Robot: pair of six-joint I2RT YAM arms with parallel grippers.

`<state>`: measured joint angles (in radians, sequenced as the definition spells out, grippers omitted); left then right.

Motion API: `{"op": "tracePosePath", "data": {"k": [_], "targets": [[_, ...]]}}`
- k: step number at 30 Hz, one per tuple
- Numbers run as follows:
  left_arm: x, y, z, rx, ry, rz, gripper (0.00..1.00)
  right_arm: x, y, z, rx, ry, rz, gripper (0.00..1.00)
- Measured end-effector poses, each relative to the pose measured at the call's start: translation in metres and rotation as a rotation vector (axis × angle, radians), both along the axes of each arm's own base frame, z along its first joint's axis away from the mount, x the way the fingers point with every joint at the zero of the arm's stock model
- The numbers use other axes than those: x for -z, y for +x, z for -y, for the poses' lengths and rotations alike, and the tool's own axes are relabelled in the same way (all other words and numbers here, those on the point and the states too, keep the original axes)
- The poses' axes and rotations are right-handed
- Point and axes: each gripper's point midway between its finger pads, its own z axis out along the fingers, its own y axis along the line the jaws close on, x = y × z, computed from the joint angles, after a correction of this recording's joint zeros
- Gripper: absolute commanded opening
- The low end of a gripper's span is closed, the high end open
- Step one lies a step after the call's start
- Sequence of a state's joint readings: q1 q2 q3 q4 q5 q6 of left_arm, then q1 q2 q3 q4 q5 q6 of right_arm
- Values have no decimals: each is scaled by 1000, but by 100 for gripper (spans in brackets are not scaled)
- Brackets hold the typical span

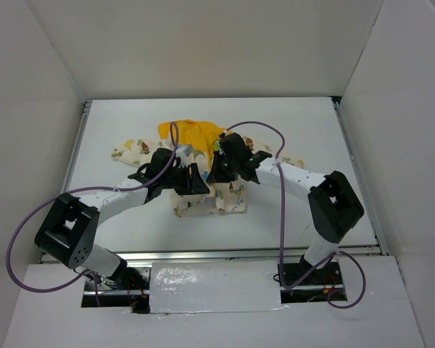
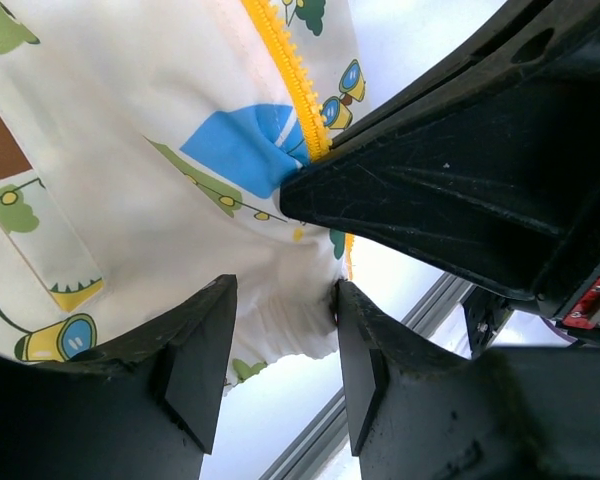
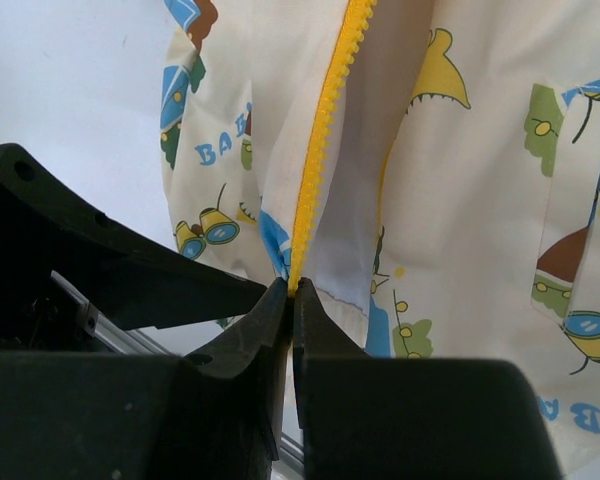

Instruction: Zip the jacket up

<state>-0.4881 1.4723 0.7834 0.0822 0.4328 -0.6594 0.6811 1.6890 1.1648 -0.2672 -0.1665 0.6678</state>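
Note:
The cream jacket (image 1: 196,206) with cartoon prints lies mid-table, its yellow-orange hood (image 1: 192,133) at the far end. In the right wrist view my right gripper (image 3: 292,290) is shut on the lower end of the yellow zipper (image 3: 320,150), with the jacket (image 3: 460,200) hanging beyond it. The left wrist view shows my left gripper (image 2: 282,300) open, the jacket's ribbed white hem (image 2: 280,325) lying between its fingertips. The right gripper's black finger (image 2: 430,190) pinches the zipper (image 2: 285,70) just above. From above, the left gripper (image 1: 194,183) and right gripper (image 1: 219,172) meet over the jacket's front.
White walls enclose the table on three sides. Metal rails (image 1: 78,145) run along the table's edges. Purple cables (image 1: 264,127) loop over both arms. A foil-covered strip (image 1: 214,286) lies between the arm bases at the near edge.

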Motion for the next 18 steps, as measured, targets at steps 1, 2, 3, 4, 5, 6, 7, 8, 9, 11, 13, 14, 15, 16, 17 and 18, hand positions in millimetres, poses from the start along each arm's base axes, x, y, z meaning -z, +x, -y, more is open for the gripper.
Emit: {"op": "tracePosePath", "data": {"k": [1,2,3,4,5,6,7,8,9,11,13,14,15,16,17,18], "targets": [[0,0,0,1,0,0,56,0,0,0,3,-6,0,0],[0,-1,1,2,0,0,57,1,0,1,6,-14,-1,0],[0,-1,1,3,1,0,58,2,0,1,9,-23,-1,0],[0,-1,1,3,2,-1,58,2,0,1,12,-30,-1,0],[0,-1,1,4,2,-2,58,3,0,2,15,-40,-1,0],[0,-2,1,4,3,-3,59,2,0,1,16,-44,2,0],[0,-2,1,4,4,-3,59,2,0,0,16,-47,2,0],[0,-2,0,3,4,-3,59,2,0,0,17,-49,5,0],[-1,-2,0,3,4,-2,59,3,0,0,18,-51,5,0],[-1,-3,0,2,4,-1,60,3,-1,0,20,-55,5,0],[-2,-2,0,2,3,-1,63,5,0,1,24,-63,7,0],[-3,-2,1,3,2,-1,64,5,0,1,25,-68,8,0],[-3,-2,1,4,0,0,65,6,-1,0,24,-70,8,0],[-4,-2,1,4,-1,0,64,6,-1,0,24,-72,9,0],[-5,-2,1,4,-2,2,64,6,-2,-1,23,-72,8,0],[-6,-1,2,4,-4,6,64,6,-2,-1,24,-71,7,0]]}}
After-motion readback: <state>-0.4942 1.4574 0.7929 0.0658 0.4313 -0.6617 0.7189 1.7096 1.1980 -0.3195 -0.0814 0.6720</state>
